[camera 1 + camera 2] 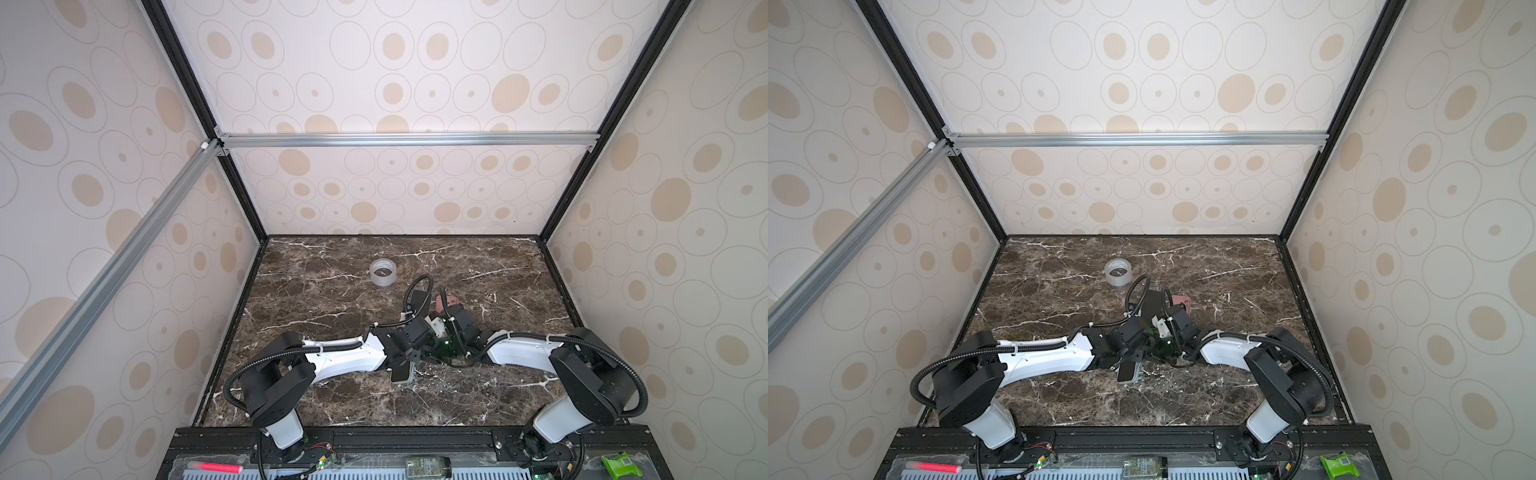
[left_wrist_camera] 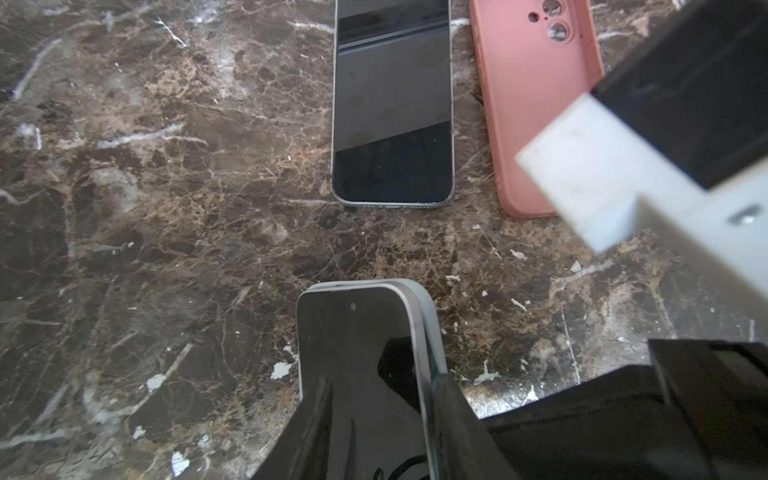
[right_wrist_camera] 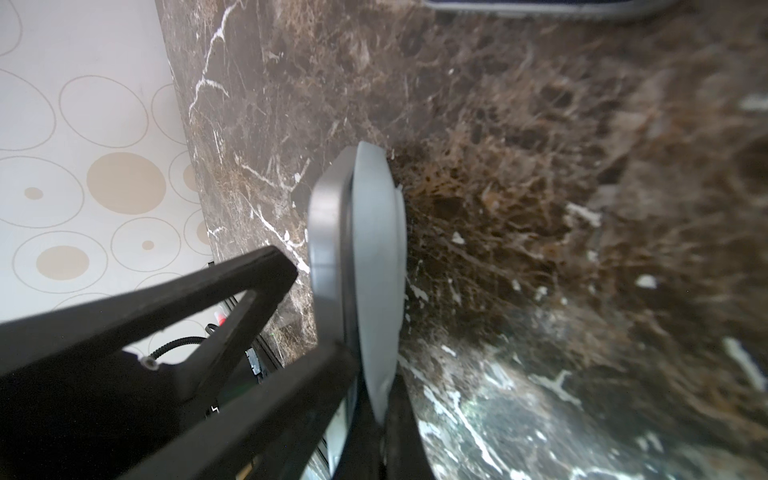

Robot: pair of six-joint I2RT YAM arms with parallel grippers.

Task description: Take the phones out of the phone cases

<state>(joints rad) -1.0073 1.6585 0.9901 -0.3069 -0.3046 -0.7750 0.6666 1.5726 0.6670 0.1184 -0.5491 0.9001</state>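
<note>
So here's where I'm at. My left fingers (image 2: 457,411) are clamped across the width of the phone (image 2: 357,353), one on each long edge, with the dark screen facing my wrist cam. My right fingers (image 3: 336,365) are pinched all the way shut on the rim of the grey phone case (image 3: 378,270). Along that side the case has peeled off the phone's metal edge and there's a clear gap. The case rim does show around the phone's top end, so it's only partly out.

The whole bundle is at the near middle of the desk (image 1: 332,299), right where my two arms meet. Can't tell if it's touching the marble or just above it.

Farther back, a bare phone (image 2: 392,104) lies flat, screen up, with an empty pink case (image 2: 536,104) just to its right. A roll of clear tape (image 1: 382,272) sits farther away still, off to the left of those two.
</note>
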